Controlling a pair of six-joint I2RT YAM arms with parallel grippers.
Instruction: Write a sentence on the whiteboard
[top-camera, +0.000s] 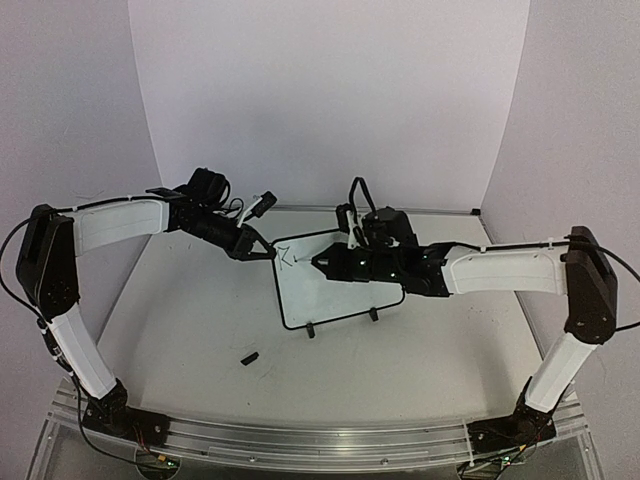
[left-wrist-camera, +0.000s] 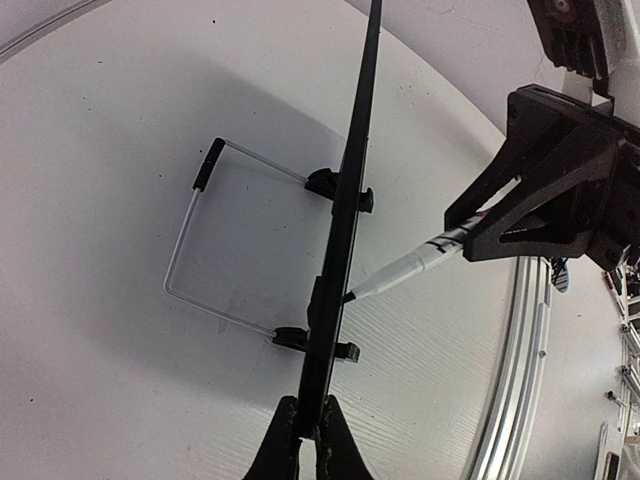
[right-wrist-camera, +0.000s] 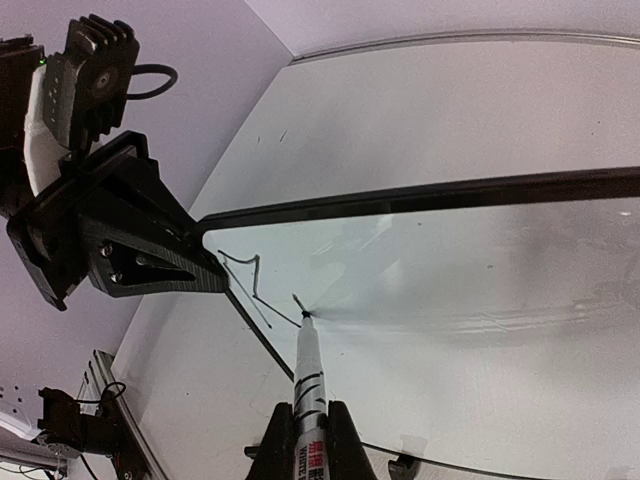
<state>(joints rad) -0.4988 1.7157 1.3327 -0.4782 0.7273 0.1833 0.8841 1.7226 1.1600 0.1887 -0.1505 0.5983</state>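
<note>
The whiteboard (top-camera: 335, 297) stands tilted on its two black feet at mid-table. My left gripper (top-camera: 262, 250) is shut on its upper left corner; in the left wrist view the board (left-wrist-camera: 345, 220) runs edge-on between the left gripper's (left-wrist-camera: 308, 432) closed fingers. My right gripper (top-camera: 322, 262) is shut on a white marker (right-wrist-camera: 308, 375), whose tip touches the board (right-wrist-camera: 450, 290) near that corner. The sentence (right-wrist-camera: 250, 285) is only a few thin dark strokes, one angular first letter and a short mark at the tip. The marker (left-wrist-camera: 420, 262) also shows meeting the board's face.
A small black marker cap (top-camera: 249, 356) lies on the table in front of the board. A wire stand (left-wrist-camera: 195, 250) props the board from behind. White walls close in the table on three sides. A metal rail (top-camera: 300, 440) runs along the near edge.
</note>
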